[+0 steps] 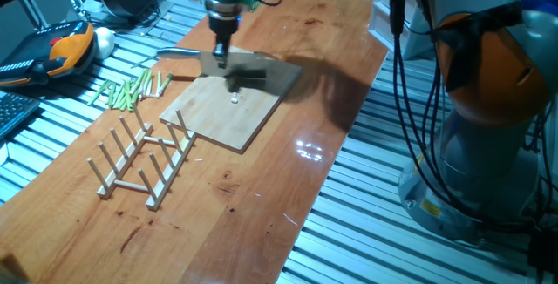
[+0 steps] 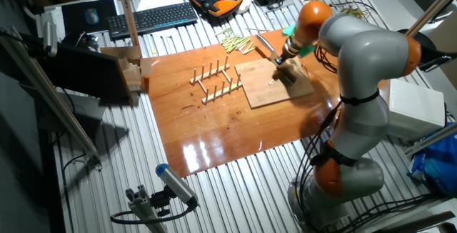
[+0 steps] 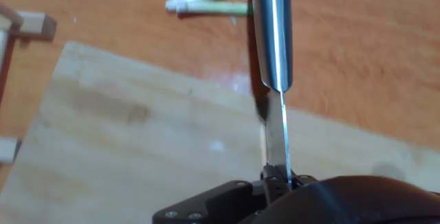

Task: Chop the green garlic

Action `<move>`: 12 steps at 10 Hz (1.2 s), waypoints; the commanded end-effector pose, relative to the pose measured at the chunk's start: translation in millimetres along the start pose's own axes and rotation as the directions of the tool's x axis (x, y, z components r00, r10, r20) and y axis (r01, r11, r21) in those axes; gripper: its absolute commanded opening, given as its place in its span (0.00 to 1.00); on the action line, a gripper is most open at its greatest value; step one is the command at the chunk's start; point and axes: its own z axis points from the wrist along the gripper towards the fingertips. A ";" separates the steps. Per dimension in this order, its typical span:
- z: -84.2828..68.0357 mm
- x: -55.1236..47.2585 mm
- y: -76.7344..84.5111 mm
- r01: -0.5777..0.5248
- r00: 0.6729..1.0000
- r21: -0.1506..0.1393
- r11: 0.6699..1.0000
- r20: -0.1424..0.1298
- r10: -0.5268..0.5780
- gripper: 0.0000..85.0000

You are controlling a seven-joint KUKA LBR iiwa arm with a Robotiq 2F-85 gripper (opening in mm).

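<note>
One tool is in play: my gripper (image 1: pixel 221 55) is clenched on a knife (image 3: pixel 273 38), its thin blade edge-on between the fingers in the hand view, steel handle pointing away. It hangs over the cutting board (image 1: pixel 228 105). The green garlic (image 1: pixel 234 98) reads only as a tiny pale bit lying on the board's middle, just below the blade; in the hand view I can make out no more than a faint whitish speck. I judge a good chop needs the blade kept upright, lined up across the bit, and pressed straight down. Spare stalks (image 1: pixel 131 88) lie off-board.
</note>
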 end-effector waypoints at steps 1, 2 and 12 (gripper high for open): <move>-10.6 -3.2 1.4 0.002 1.000 0.009 1.000 0.015 -0.002 0.00; -12.4 -0.2 2.0 -0.001 1.000 0.011 1.000 0.019 0.001 0.00; -11.0 -33.0 -17.5 0.019 0.999 0.028 0.999 0.030 -0.020 0.00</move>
